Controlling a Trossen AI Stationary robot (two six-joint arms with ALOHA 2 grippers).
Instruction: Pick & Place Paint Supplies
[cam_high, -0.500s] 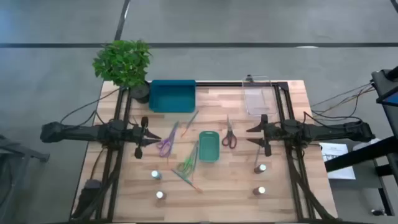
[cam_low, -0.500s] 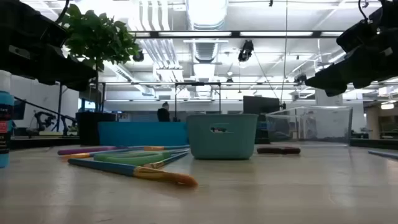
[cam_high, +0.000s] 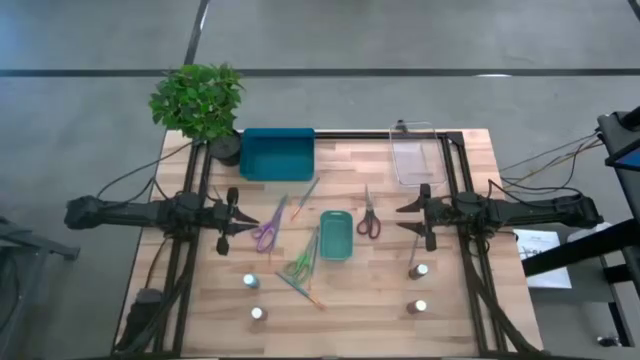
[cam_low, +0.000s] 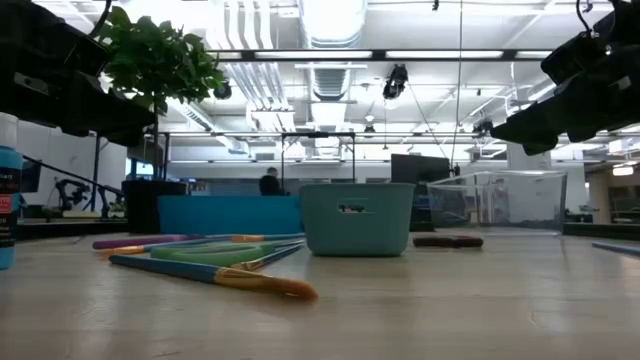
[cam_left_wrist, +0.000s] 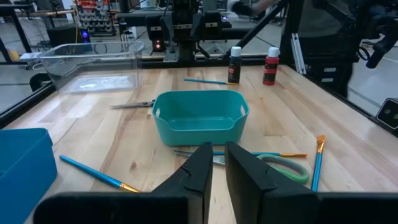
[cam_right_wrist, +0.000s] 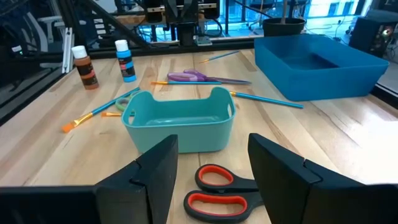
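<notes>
My right gripper (cam_right_wrist: 210, 171) hovers with fingers part open to the right of the red-handled scissors (cam_right_wrist: 217, 190), just beside the small teal tray (cam_high: 336, 234); my left gripper (cam_left_wrist: 217, 171), fingers nearly together, faces the tray's other side, green-handled scissors (cam_left_wrist: 273, 165) between; brushes (cam_high: 303, 192) and purple scissors (cam_high: 267, 230) lie around it; the high view alone shows all four white-capped pots (cam_high: 250, 282) nearer the table's front edge.

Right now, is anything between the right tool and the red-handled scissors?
Nothing visible. The right tool is open, and the red-handled scissors lie on bare wood right beyond it. The small teal tray sits beyond the scissors.
</notes>
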